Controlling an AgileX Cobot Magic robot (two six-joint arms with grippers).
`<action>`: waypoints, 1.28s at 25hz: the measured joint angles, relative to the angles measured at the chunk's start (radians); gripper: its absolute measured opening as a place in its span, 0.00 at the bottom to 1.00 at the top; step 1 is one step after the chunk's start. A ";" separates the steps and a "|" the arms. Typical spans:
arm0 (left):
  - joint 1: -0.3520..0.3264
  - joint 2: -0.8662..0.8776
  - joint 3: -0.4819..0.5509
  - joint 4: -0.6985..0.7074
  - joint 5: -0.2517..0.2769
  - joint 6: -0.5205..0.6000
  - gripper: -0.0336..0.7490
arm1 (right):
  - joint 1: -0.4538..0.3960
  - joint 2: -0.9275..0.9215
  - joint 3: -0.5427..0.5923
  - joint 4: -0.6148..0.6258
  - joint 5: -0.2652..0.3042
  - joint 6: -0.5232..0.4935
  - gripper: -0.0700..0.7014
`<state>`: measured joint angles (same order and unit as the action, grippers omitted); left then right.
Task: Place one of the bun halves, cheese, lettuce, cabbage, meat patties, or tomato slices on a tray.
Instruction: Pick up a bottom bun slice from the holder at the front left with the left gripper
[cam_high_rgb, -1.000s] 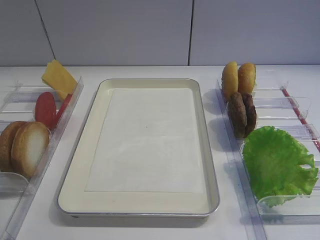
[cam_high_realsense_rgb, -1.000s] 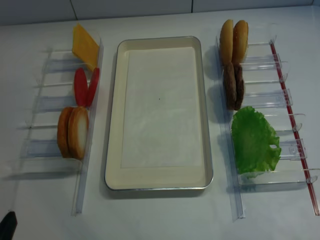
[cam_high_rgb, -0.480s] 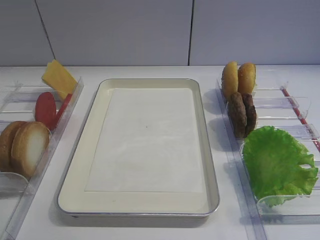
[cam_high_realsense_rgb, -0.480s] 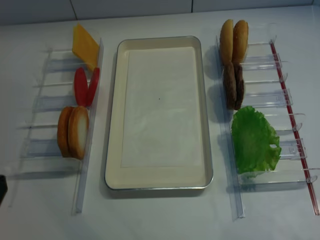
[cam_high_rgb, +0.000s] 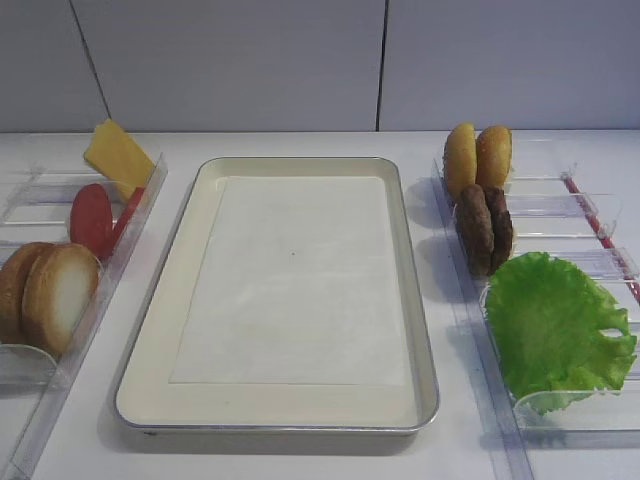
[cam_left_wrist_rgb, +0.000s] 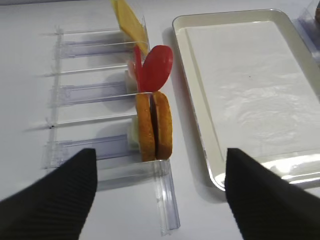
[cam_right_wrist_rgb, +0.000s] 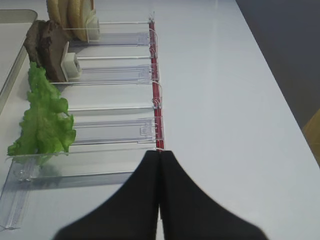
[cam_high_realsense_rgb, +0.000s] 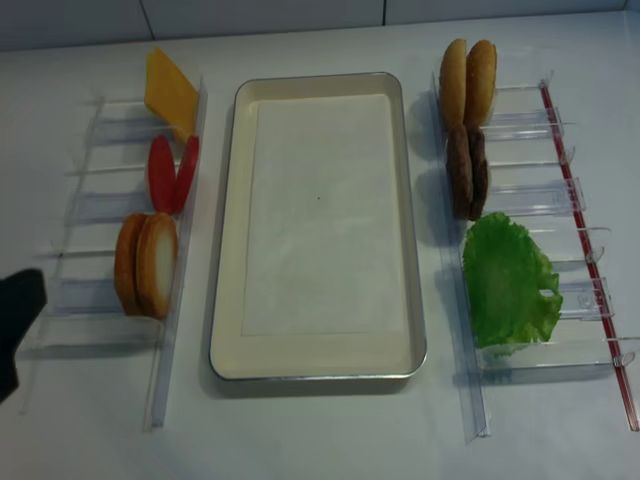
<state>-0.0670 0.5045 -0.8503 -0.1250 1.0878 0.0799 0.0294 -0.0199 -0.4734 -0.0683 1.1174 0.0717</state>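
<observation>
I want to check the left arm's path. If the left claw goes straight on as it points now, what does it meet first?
Probably the bun halves: in the left wrist view they stand on edge in the clear rack, straight ahead between the open left claw's fingers. Depth is unclear, so the rack's near rail may come first.

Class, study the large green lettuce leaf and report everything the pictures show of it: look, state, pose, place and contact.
The large ruffled bright green lettuce leaf looks thin and crinkled, with frilly edges and a small hole near its right edge. It stands tilted in the nearest compartment of the clear plastic rack right of the cream rectangular tray, leaning on the rack's dividers. The dark brown meat patties stand just behind it. No gripper touches it.
</observation>
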 joint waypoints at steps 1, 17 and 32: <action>0.000 0.020 -0.013 -0.019 0.000 0.002 0.72 | 0.000 0.000 0.000 0.000 0.000 0.000 0.40; 0.000 0.391 -0.144 -0.207 0.003 0.100 0.70 | 0.000 0.000 0.000 0.000 0.000 0.000 0.40; -0.174 0.684 -0.198 -0.017 -0.032 -0.056 0.70 | 0.000 0.000 0.000 0.000 0.000 0.000 0.40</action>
<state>-0.2405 1.1884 -1.0486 -0.1422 1.0559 0.0242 0.0294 -0.0199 -0.4734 -0.0683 1.1174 0.0717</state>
